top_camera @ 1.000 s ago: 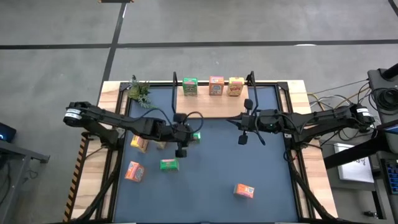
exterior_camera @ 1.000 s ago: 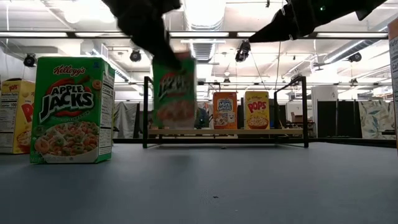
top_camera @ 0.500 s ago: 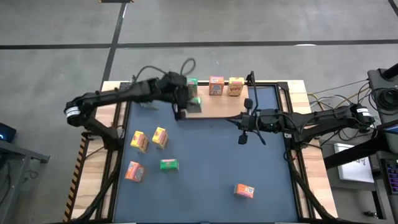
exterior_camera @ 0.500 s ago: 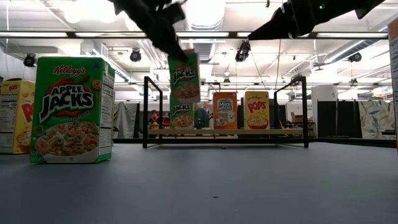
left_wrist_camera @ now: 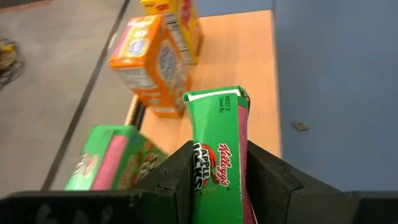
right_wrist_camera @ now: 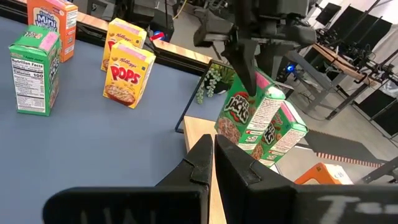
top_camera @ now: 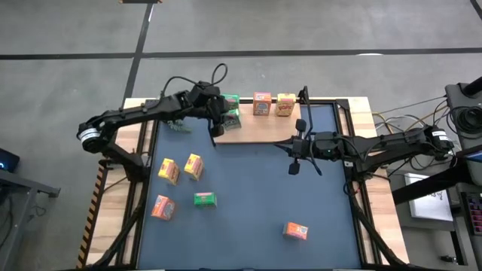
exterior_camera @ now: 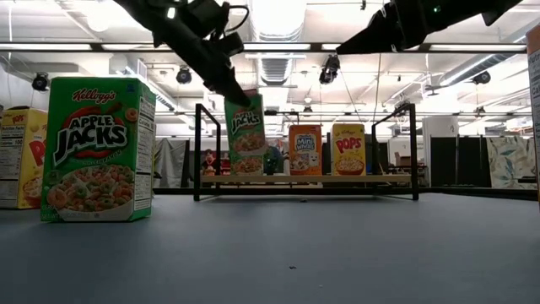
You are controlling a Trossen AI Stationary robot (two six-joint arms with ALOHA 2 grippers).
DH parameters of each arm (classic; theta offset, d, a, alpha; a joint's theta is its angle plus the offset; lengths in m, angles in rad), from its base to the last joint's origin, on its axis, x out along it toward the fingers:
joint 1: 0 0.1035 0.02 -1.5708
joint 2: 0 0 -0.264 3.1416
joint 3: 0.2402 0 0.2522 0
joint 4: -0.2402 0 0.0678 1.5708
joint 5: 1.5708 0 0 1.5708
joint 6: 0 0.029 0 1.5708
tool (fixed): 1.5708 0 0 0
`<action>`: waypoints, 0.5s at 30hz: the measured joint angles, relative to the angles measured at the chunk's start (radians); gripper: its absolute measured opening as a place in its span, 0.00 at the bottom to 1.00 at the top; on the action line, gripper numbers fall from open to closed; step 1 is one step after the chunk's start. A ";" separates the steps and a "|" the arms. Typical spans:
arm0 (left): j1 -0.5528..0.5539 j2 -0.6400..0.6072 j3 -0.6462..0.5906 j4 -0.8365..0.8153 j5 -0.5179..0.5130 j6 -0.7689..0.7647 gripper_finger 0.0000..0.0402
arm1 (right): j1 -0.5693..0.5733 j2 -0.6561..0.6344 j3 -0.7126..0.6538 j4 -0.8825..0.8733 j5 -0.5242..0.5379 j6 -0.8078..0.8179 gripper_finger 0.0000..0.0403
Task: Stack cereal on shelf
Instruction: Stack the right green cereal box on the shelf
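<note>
My left gripper (top_camera: 219, 122) is at the left end of the shelf (top_camera: 265, 126), shut on a green cereal box (left_wrist_camera: 219, 149) that hangs over the board. Right by it a second green box (top_camera: 230, 101) stands on the shelf. A pink box (top_camera: 261, 103) and a yellow one (top_camera: 285, 104) stand farther right. Whether the held box touches the standing green one, I cannot tell. My right gripper (top_camera: 294, 166) hovers shut and empty over the blue mat, in front of the shelf's right end. My left gripper pinches the green box's upper end (exterior_camera: 235, 103) between its two fingers, one on each broad face (left_wrist_camera: 194, 163). The fingers slant down from the table's left. The box hangs below them, a little tilted, its logo end up and its lower end (exterior_camera: 250, 152) clear of the board.
Loose boxes lie on the mat (top_camera: 256, 196): two yellow (top_camera: 167, 172) (top_camera: 193, 165), an orange-pink one (top_camera: 160, 206), a green one (top_camera: 204, 199) and one near the front right (top_camera: 295, 230). A green plant (top_camera: 169, 111) sits at the far left corner. Black posts (top_camera: 212, 96) (top_camera: 303, 95) stand at the shelf's ends.
My left gripper has swung from the middle of the mat toward the far edge, carrying the green box to the shelf's left end. In the last half second it went a little farther toward the far edge. It has stayed shut on the box, which has stayed off the table.
</note>
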 joint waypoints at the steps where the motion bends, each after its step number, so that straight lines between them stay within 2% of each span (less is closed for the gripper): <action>1: 0.000 0.003 -0.005 0.007 -0.002 0.000 0.27 | 0.000 0.000 0.000 0.001 0.000 0.000 0.02; 15: 0.001 0.112 -0.007 0.061 -0.021 -0.025 0.27 | 0.000 0.000 0.000 0.004 0.000 -0.012 0.02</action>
